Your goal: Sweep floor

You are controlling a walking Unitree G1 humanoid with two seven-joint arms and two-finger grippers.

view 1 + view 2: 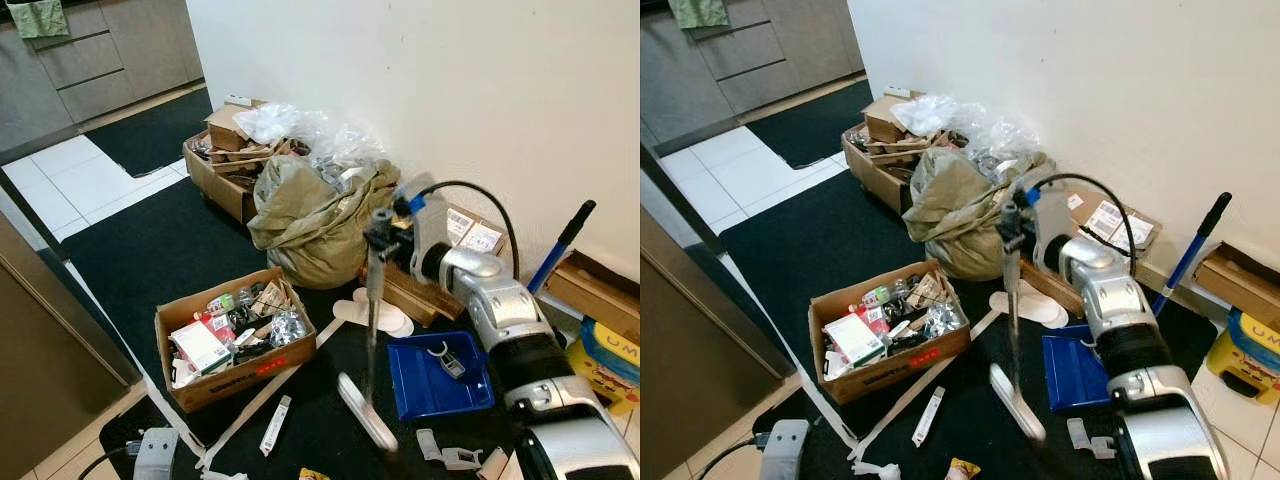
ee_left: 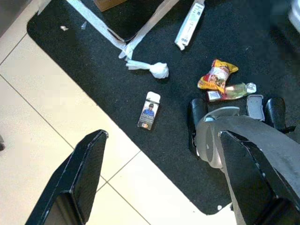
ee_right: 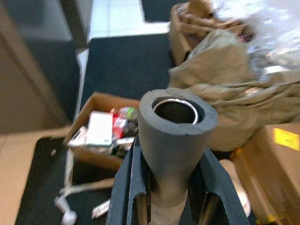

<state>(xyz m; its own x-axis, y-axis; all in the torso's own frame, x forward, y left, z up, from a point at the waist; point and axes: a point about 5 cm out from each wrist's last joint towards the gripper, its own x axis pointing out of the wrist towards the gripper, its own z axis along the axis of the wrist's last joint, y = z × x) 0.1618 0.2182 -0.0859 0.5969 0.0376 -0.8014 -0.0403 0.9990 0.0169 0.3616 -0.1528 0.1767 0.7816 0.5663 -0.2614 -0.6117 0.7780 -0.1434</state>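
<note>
Grey foam broom handle (image 3: 174,136) clamped in right claw (image 3: 171,197), head blurred, left claw (image 2: 159,183) spread.

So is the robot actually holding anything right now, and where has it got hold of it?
Yes. The right claw is shut on a broom handle, just below its grey foam-wrapped top end. The left claw is open, holding nothing.

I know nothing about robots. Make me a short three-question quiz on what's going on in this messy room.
1. True or false: the right gripper is shut on the broom handle.
2. What colour is the dustpan on the mat: A red, B blue, C green?
3. Fill in: the open cardboard box of clutter stands on the black ____.

Key: 1 true; 2 B; 3 mat.
</note>
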